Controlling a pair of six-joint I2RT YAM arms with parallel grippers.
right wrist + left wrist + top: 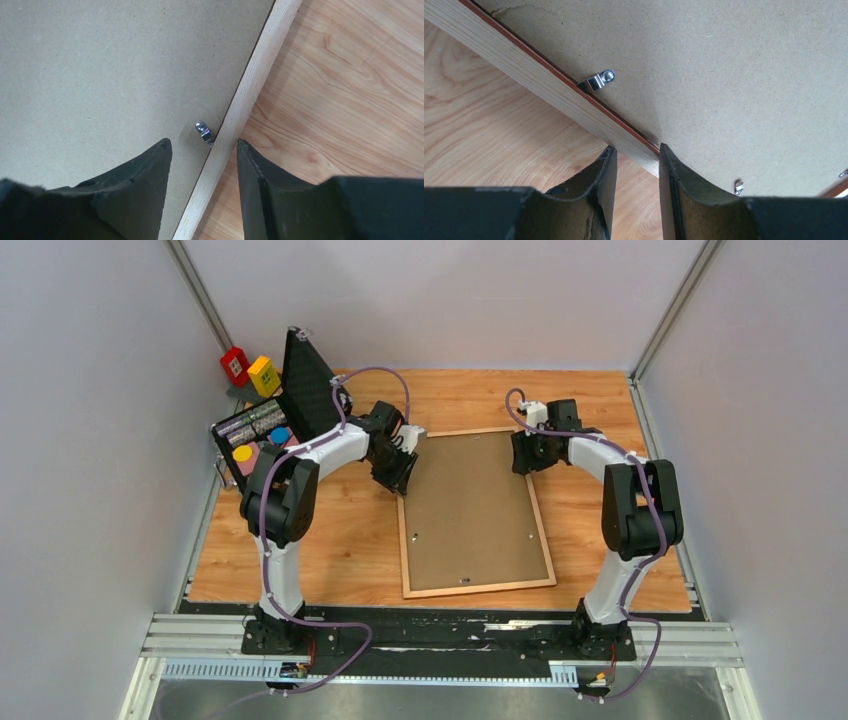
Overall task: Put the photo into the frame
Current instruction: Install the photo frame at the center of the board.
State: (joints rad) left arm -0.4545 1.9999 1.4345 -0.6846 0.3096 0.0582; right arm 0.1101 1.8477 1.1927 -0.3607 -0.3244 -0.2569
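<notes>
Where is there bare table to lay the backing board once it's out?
The widest bare table lies between the frame and the left arm. A strip runs behind the frame to the back wall. A narrow one lies between the frame and the right arm. The far-left corner is crowded by the black case.

An open black case [270, 435] stands at the wooden table's [340, 540] far-left corner, a red block [234, 365] and yellow block [264, 375] beside it. A brown backing board [475, 510] lies mid-table.
</notes>
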